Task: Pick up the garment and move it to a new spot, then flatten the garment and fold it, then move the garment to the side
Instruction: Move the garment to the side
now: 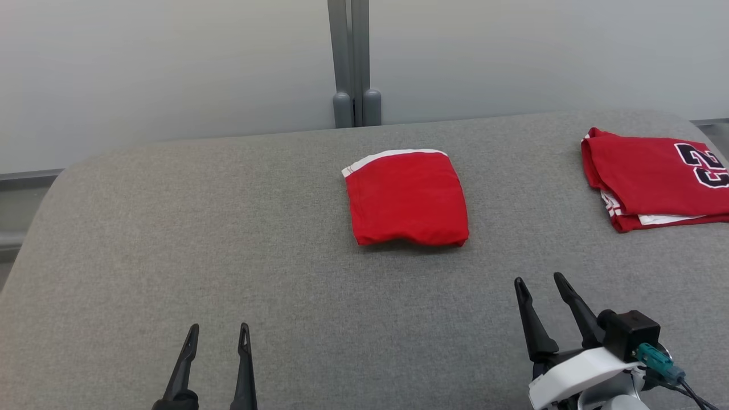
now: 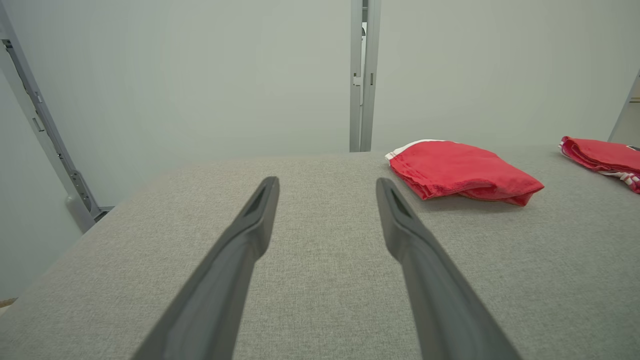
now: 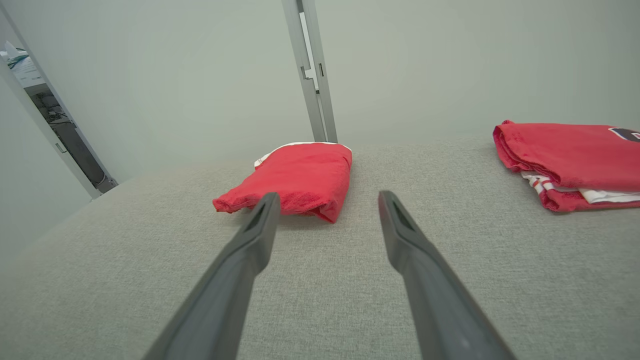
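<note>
A red garment with a white trim lies folded into a compact square at the middle of the grey fabric table. It appears to the right of my left gripper's fingers in the left wrist view and ahead of my right gripper in the right wrist view. My left gripper hovers open near the table's front left, well short of the garment. My right gripper is open at the front right, its fingertips a short way from the garment's near edge. Nothing is between either pair of fingers.
A second red folded jersey with black numerals and white trim lies at the table's far right edge, also seen in the right wrist view. A grey vertical post stands behind the table against the pale wall.
</note>
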